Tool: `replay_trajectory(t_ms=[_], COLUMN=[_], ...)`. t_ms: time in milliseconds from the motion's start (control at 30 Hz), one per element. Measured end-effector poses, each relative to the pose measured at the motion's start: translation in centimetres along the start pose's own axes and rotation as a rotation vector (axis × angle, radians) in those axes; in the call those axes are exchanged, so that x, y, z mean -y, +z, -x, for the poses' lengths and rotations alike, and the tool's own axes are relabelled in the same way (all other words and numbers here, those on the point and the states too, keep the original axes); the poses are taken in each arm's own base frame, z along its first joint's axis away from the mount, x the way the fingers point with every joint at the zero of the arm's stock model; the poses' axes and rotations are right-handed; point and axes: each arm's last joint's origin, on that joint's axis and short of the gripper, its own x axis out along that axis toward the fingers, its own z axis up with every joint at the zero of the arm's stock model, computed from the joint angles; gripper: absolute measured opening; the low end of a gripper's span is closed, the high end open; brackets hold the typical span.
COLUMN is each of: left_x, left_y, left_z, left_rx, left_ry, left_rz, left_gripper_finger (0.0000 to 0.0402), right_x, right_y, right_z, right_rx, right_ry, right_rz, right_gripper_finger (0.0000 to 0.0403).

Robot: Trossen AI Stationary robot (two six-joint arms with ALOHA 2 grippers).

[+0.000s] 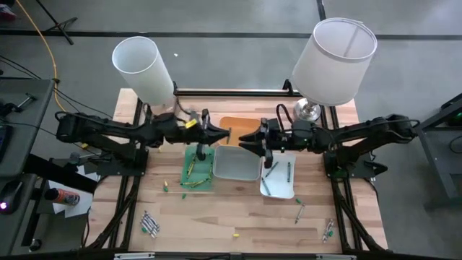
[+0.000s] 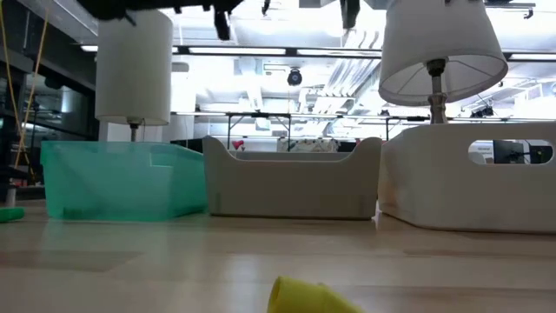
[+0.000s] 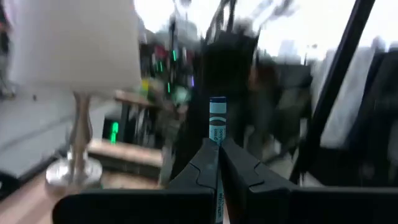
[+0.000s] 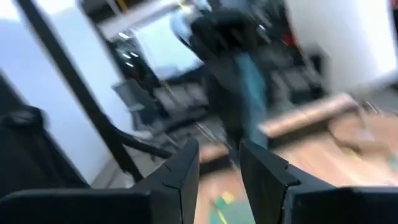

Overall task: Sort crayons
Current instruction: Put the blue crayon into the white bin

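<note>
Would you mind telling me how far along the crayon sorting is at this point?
Partly done: some crayons already lie in the green plastic tray and the white plastic tray. In hand: the left claw is shut on a blue-labelled crayon; the right claw is open and empty. Left: loose crayons scattered on the wooden table.

The right wrist view is smeared: beyond the right gripper (image 4: 219,163) a dark shape with a teal streak cannot be identified, nor can small yellow-green bits on the wooden table (image 4: 348,146). In the left wrist view the room is blurred, and the thin dark teal crayon (image 3: 217,127) has its lower length showing between dark fingers (image 3: 202,165). In the low view a yellow object (image 2: 304,296) is cut off at the bottom edge, and the translucent green plastic tray (image 2: 122,181) hides its contents.
</note>
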Motion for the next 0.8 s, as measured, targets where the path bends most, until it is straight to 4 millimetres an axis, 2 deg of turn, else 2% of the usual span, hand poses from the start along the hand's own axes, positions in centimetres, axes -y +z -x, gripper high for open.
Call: replay_trajectory(t_ms=[100, 200, 300, 400, 567, 667, 800], left_x=[0.5, 0.6, 0.4, 0.1, 0.2, 0.6, 0.8], left_y=[0.3, 0.6, -0.2, -2.0, -6.4, -8.5, -11.2], left_z=[-0.9, -1.2, -1.6, -2.9, -6.2, -8.7, -12.2], left_rx=[-0.126, -0.145, -0.179, -0.206, -0.201, -0.187, -0.204], left_ry=[-0.005, -0.023, -0.025, -0.079, -0.178, -0.202, -0.216], left_rz=[-0.073, -0.158, -0.183, -0.178, -0.146, -0.139, -0.144], left_gripper_finger=[0.0000, 0.0000, 0.0000, 0.0000, 0.0000, 0.0000, 0.0000], right_x=[-1.9, -3.1, -3.8, -4.4, -5.3, -5.5, -5.5], right_y=[2.3, 4.3, 6.5, 8.6, 11.5, 12.3, 12.3], right_z=[-0.5, -0.6, -0.2, 0.4, 1.2, 1.4, 1.4], right_rx=[-0.017, -0.138, -0.228, -0.249, -0.203, -0.178, -0.187], right_ry=[0.015, -0.031, -0.092, -0.174, -0.221, -0.232, -0.235], right_rz=[0.074, 0.126, 0.129, 0.109, 0.159, 0.209, 0.239], right_gripper_finger=[0.0110, 0.0110, 0.0110, 0.0110, 0.0110, 0.0110, 0.0110])
